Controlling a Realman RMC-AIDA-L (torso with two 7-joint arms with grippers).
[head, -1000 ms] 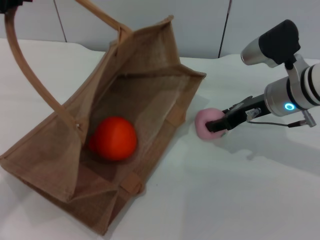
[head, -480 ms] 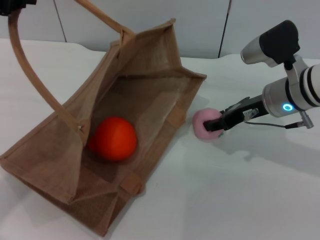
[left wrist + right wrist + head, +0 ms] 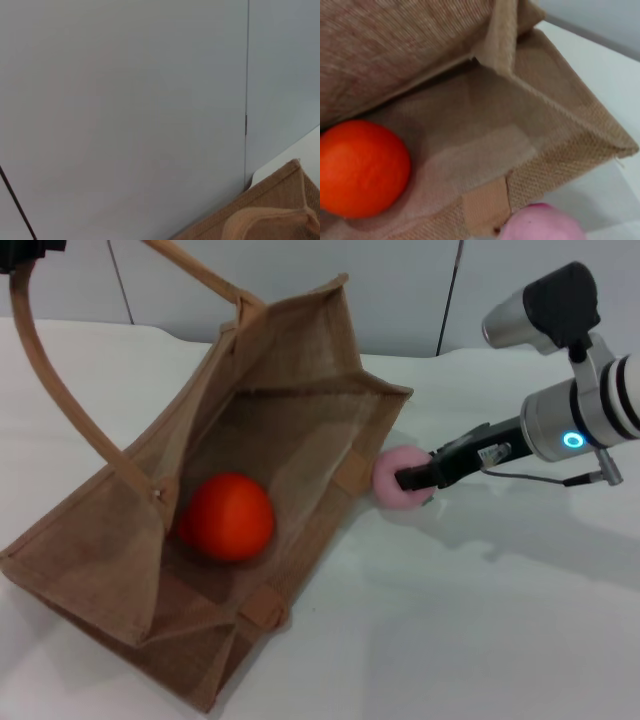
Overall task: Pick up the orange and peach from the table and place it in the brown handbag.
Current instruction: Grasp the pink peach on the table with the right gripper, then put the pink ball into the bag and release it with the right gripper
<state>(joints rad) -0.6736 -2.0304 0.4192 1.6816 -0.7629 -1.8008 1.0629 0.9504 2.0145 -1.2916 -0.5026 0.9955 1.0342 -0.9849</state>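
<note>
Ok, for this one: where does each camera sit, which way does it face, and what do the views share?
Head view: from the robot's head, looking down at the brown handbag holding the orange; the right gripper grips the peach, the left gripper lifts a strap.
Left wrist view: faces the wall; only a strap and bag edge show, none of the robot.
Right wrist view: looks into the bag opening; no fingers show.
Shared: head and right wrist views both show orange, peach and bag.

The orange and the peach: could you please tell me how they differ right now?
The orange is bright orange-red and larger; the peach is pale pink and smaller. The orange lies loose inside the brown handbag; the peach is outside it, beside its rim, held in the right pincer. Both are smooth, rounded fruits.
</note>
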